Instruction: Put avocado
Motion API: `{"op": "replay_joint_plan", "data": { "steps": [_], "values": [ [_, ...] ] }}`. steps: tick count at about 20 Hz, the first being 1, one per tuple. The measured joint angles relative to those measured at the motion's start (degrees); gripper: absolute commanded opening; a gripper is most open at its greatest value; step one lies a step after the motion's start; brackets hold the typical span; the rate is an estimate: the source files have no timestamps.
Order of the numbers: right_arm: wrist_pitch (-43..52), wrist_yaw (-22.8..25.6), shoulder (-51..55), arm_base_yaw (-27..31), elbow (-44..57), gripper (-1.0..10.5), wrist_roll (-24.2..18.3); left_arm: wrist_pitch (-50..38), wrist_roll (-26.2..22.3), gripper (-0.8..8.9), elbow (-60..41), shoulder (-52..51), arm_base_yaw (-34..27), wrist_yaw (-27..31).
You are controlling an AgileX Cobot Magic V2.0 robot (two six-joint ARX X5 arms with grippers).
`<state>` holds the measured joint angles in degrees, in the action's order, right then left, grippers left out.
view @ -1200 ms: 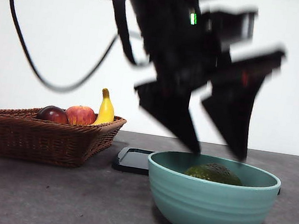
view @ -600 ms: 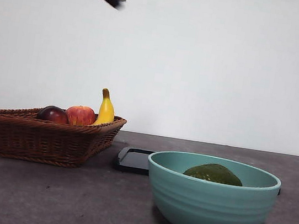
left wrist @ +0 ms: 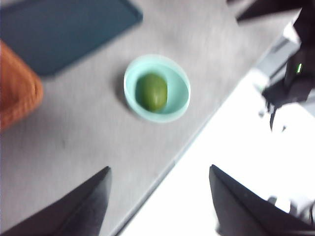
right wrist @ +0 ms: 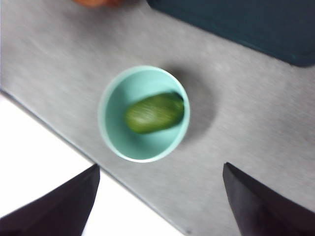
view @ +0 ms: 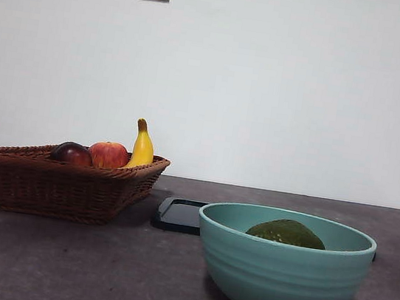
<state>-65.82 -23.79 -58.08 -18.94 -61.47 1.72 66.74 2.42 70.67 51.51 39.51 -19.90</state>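
The avocado [view: 286,232] lies inside the teal bowl [view: 279,277] on the tabletop [view: 57,264], but the placing is not done yet; both the left tool [left wrist: 157,201] and right tool [right wrist: 160,196] hang high above, jaws apart and empty, and the right one should go down into the bowl to grasp the avocado.

Avocado [view: 285,232] — dull green, matte skin. Bowl [view: 281,275] — smooth, softly glossy teal glaze. Basket [view: 57,184] — rough brown woven wicker. Tabletop [view: 94,269] matt grey.
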Motion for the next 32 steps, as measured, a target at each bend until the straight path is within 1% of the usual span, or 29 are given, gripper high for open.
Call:
{"op": "replay_joint_plan", "data": {
  "steps": [2,5,7,8,9,10,16,22,24,27,29,32],
  "values": [
    [0.6,2.6,-2.9,-1.7,0.0,4.0,-0.4,1.6,-0.5,3.20,0.0,0.1,0.0,0.0],
    [2.4,3.1,-6.9,-4.2,0.0,4.0,-0.5,1.7,-1.0,3.20,0.0,0.1,0.0,0.0],
    [4.2,4.9,-9.5,-6.2,0.0,4.0,-0.5,1.7,-1.1,3.20,0.0,0.1,0.0,0.0],
    [5.2,6.7,-11.2,-7.2,0.0,3.9,-0.5,1.7,-1.1,3.20,0.0,0.1,0.0,0.0],
    [5.8,7.6,-12.4,-7.8,0.0,3.6,-0.5,1.7,-1.1,3.20,0.0,0.1,0.0,0.0],
    [7.2,7.8,-14.2,-8.4,0.0,3.3,-0.5,1.7,-1.1,3.20,0.0,0.1,0.0,0.0],
    [15.2,9.1,-22.1,-10.2,2.5,2.9,-0.5,1.7,-1.3,3.20,0.0,0.1,0.0,0.0],
    [19.6,9.9,-29.1,-11.0,2.9,2.3,-0.5,1.7,-1.5,3.20,0.0,0.1,0.0,0.0],
    [20.3,10.0,-30.7,-11.0,2.9,1.9,-0.5,1.7,-1.5,3.20,0.0,0.1,0.0,0.0],
    [21.6,10.2,-32.0,-11.1,3.3,1.7,-1.3,1.7,-1.5,3.20,0.0,0.1,0.0,0.0],
    [22.3,10.3,-32.0,-11.1,3.5,1.0,-1.5,1.7,-1.5,3.20,0.0,0.1,0.0,0.0],
    [22.4,10.3,-32.0,-11.3,3.6,0.5,-1.7,1.6,-1.5,3.20,0.0,0.1,0.0,0.0]
  ]
}}
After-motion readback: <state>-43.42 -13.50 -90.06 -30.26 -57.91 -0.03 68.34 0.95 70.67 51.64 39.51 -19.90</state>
